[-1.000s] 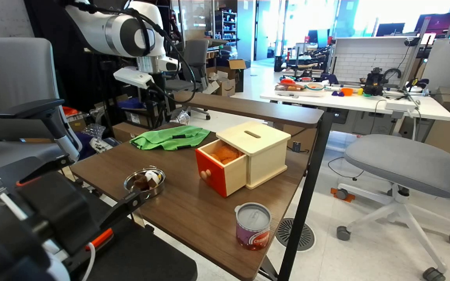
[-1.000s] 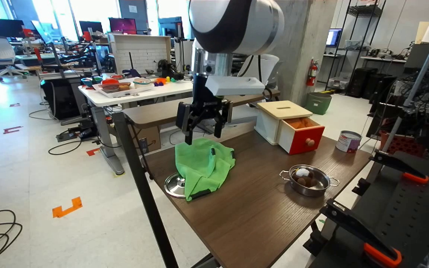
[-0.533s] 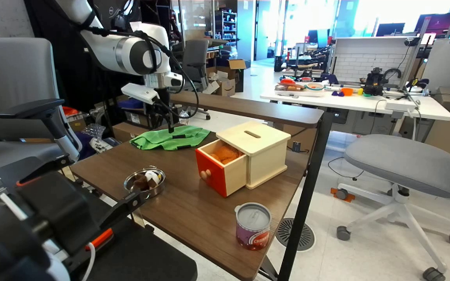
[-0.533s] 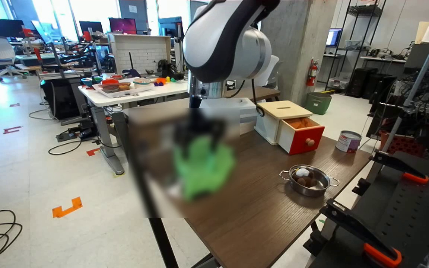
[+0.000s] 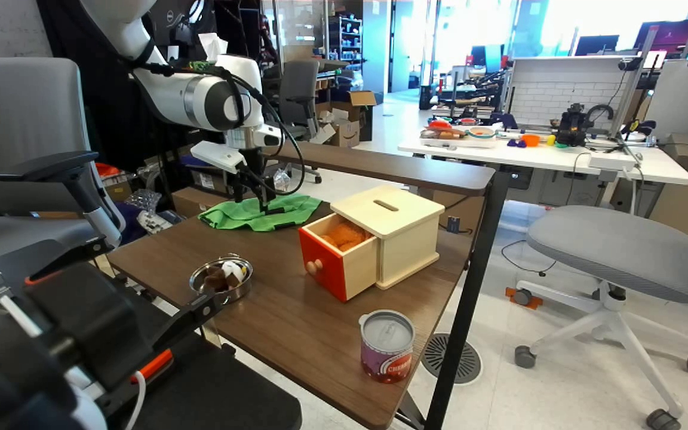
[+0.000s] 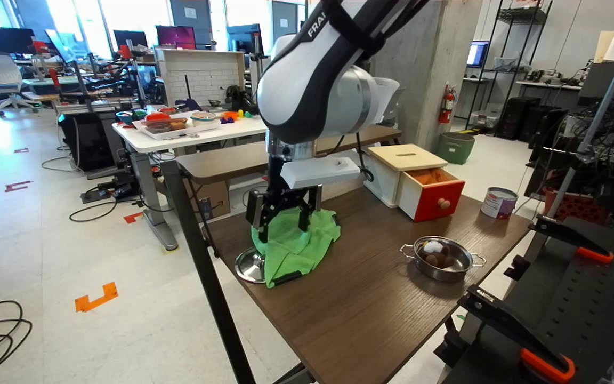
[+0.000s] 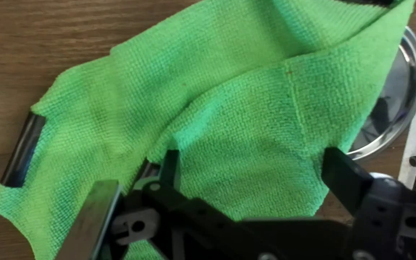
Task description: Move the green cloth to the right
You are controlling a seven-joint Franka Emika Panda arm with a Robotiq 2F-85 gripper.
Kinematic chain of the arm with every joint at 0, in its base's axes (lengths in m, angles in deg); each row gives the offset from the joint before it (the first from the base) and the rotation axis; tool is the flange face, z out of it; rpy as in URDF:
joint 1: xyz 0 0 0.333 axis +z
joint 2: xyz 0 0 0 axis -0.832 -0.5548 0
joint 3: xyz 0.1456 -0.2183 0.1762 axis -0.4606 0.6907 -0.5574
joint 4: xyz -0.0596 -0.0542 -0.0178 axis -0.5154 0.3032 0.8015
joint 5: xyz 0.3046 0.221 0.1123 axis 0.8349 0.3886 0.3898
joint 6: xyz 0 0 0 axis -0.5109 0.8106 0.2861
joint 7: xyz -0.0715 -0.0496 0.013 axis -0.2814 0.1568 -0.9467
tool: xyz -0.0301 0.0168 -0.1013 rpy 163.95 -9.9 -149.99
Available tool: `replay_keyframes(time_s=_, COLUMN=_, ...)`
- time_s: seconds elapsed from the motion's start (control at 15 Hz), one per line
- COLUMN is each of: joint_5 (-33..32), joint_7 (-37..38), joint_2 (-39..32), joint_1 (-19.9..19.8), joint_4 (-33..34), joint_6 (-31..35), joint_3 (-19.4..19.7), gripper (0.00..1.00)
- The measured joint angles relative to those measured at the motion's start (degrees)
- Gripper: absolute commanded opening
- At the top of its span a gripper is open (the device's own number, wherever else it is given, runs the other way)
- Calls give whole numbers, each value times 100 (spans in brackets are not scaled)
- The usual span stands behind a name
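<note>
The tool (image 7: 252, 153) points down over the green cloth (image 7: 226, 104) with its fingers (image 7: 345, 180) spread; I cannot tell whether the tips touch it. The cloth lies rumpled near one end of the brown table (image 6: 360, 325), covering part of a round metal lid (image 6: 249, 266) close to the edge. Near the cloth stands a wooden box (image 6: 382, 181) with its red-fronted drawer (image 6: 428, 201) partly pulled out, and well apart are a two-handled pot (image 6: 448, 274) holding brown and white pieces (image 6: 431, 260) and an upright can (image 6: 499, 204).
</note>
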Motion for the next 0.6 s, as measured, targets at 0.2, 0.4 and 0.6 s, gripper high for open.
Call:
replay_keyframes(time_s=0.2, joint_5=0, joint_7=68, joint_2=-168, joint_1=2, joint_4=143, joint_6=-48, joint_3=97, gripper=100)
replay_keyframes(time_s=0.4, joint_5=0, joint_7=199, joint_2=-214, joint_1=1, joint_4=243, joint_6=-302, joint_3=209, gripper=100)
replay_keyframes(time_s=0.6, joint_5=0, joint_7=311, joint_2=-216, joint_1=-1, joint_4=261, joint_6=-616, joint_3=356, gripper=100)
